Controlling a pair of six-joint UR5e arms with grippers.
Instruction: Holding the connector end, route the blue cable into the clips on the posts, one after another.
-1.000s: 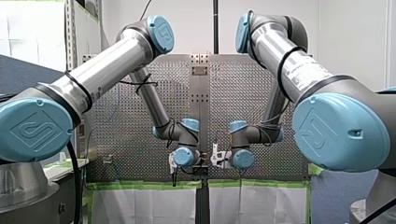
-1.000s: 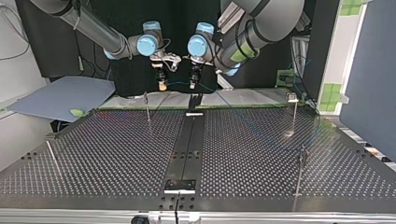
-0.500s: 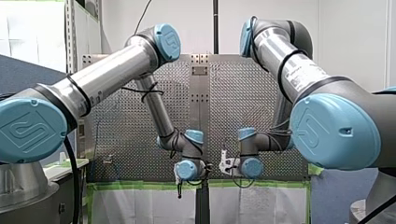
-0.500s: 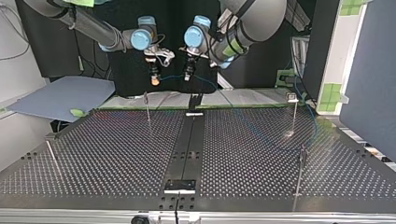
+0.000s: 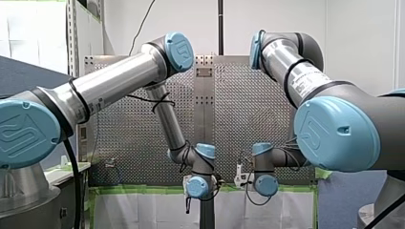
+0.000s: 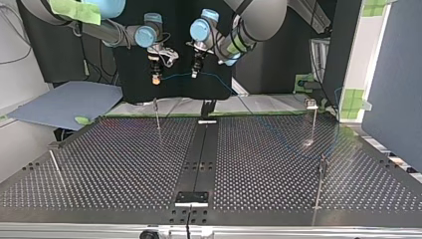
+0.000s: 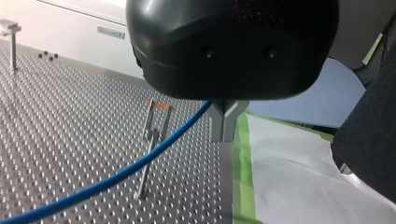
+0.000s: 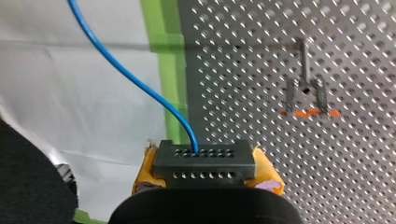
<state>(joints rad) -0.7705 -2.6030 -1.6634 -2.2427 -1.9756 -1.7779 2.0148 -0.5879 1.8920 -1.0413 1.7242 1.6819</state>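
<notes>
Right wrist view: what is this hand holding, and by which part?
My right hand holds the blue cable by its dark connector block, clamped between the yellow pads. My left hand grips the cable farther along.

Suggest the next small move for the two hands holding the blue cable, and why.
Probably bring both hands down and in over the table toward the nearest post, so the span meets its clip. My right hand grips the connector, my left hand pinches the blue cable, and the stretch between them hangs beyond the table's edge, clear of that post.
</notes>
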